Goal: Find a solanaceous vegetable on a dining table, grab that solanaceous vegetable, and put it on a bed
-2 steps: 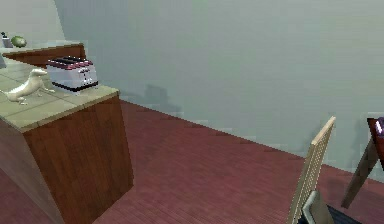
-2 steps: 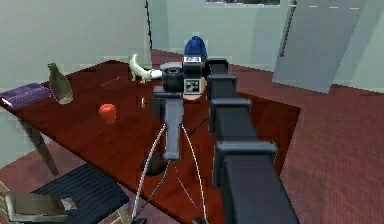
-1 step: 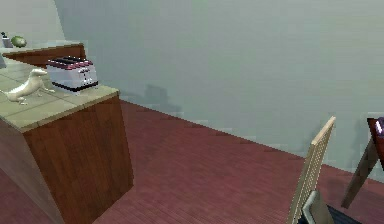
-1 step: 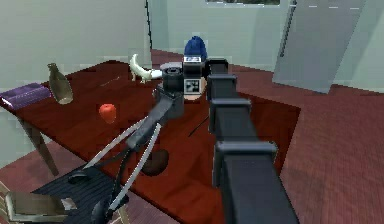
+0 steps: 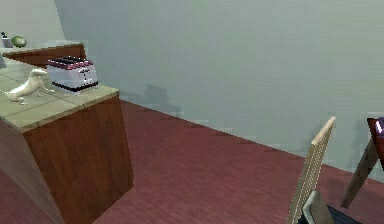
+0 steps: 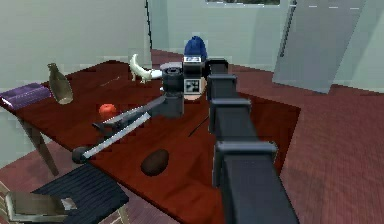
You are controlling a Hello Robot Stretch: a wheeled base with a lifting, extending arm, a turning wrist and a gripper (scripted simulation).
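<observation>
Home kitchen and dining area: toaster [image 5: 71, 73] on wooden counter [image 5: 75, 150], dining table [image 6: 270, 125], chair [image 5: 316, 165].

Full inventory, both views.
dining table: 1, dark red, arm side view's middle
tomato: 1, red, table's left half
brown lump: 1, brown, table's near edge
bottle: 1, tan, table's left
book: 1, purple, table's left corner
white figurine: 1, white, table's far side
blue object: 1, blue, table's far side
dark chair: 1, dark, arm side view's bottom left
door: 1, grey, arm side view's upper right
counter: 1, wood, pale top, forward view's left
toaster: 1, white and red, on counter
pale animal figure: 1, white, on counter
dark chair's back: 1, light wood, forward view's lower right
arm: 1, dark, arm side view's bottom
claw: 1, dark, by the tomato; cannot tell if it holds anything
</observation>
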